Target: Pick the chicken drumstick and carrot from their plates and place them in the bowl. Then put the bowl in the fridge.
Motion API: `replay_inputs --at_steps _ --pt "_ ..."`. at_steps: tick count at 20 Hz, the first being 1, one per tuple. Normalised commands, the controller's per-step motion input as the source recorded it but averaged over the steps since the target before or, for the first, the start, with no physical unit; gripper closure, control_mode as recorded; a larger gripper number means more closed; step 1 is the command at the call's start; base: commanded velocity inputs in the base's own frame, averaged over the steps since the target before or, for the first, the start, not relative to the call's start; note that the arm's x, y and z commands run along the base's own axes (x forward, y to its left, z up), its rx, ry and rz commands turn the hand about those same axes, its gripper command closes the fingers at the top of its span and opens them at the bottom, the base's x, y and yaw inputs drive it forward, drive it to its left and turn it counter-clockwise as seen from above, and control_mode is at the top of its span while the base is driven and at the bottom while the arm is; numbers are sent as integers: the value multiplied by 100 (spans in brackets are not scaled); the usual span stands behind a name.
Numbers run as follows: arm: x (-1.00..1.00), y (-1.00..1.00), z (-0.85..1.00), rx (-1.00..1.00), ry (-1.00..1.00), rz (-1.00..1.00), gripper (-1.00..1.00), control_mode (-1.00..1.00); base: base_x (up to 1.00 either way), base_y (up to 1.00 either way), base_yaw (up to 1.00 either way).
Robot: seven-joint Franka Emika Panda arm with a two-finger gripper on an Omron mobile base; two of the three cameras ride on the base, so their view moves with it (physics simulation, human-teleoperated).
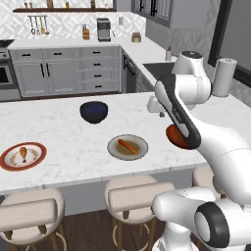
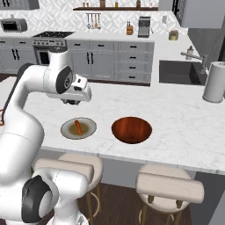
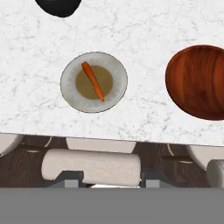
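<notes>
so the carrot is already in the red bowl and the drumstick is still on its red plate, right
Not quite. The carrot is not in the red bowl; it lies on the grey plate beside that bowl, and the bowl is empty, as the hand view shows. The rest holds: the drumstick sits on its red plate in the left base view.

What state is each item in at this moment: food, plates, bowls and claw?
carrot: lying on the grey-rimmed plate, not gripped.
chicken drumstick: lying on the red-rimmed plate, not gripped.
red-orange bowl: upright on the counter, empty.
dark blue bowl: upright on the counter, apart from the plates.
claw: above the counter near the carrot's plate, holding nothing; opening unclear.
</notes>
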Motion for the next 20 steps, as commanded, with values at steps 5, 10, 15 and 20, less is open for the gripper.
replay_inputs --at_steps 5,10,15,20 --pt "-25 0 -9 -1 0 0 -100 -100 0 0 0" --pt "-28 26 -51 -9 -2 7 -100 -100 0 0 0" --pt "16 34 -59 -1 0 17 -100 -100 0 0 0" --pt "80 9 -61 0 0 31 -100 -100 0 0 0"
